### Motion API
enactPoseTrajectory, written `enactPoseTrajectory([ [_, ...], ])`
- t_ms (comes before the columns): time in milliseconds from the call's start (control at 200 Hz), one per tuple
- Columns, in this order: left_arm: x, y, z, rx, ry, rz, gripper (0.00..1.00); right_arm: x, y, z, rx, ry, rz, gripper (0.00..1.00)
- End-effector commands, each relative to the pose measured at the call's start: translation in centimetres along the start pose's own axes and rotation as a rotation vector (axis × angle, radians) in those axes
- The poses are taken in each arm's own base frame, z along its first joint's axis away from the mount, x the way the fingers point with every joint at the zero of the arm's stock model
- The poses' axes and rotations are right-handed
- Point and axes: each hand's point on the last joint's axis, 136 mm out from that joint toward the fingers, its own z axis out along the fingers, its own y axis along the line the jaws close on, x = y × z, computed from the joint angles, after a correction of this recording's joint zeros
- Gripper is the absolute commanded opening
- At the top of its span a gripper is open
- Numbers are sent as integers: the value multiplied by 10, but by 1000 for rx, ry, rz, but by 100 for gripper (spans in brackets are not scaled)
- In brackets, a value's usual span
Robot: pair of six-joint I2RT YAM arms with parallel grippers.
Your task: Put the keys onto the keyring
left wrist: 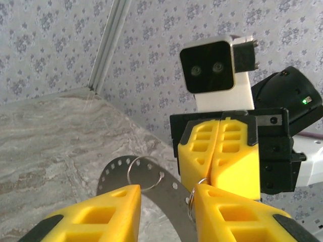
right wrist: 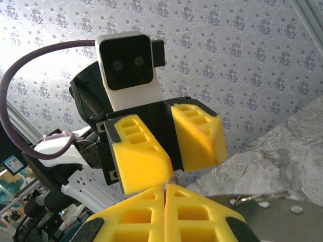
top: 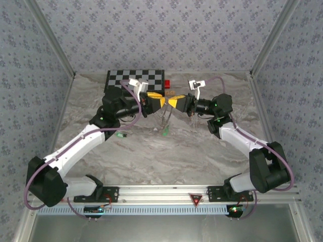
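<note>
L gripper (left wrist: 167, 191): part-open astride keyring (left wrist: 113, 169); grip unclear.
R gripper (right wrist: 165, 190): pinching wire loop (left wrist: 191, 204) at keyring edge.
Risk: arms pull unevenly, loop slips, keyring drops.

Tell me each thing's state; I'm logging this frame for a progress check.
Left gripper: open, fingers either side of the keyring.
Right gripper: shut on a small wire ring.
Keyring: raised between the two grippers.
Green key: lying loose on the table.
</note>
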Motion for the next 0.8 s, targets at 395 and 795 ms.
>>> enactPoseTrajectory([
  [395,-5,-20,4,53,11,41,15,-7,12,-1,-15,-20,-67,0],
  [795,-11,-29,1,65,-4,60,0,-4,8,0,18,-7,-71,2],
])
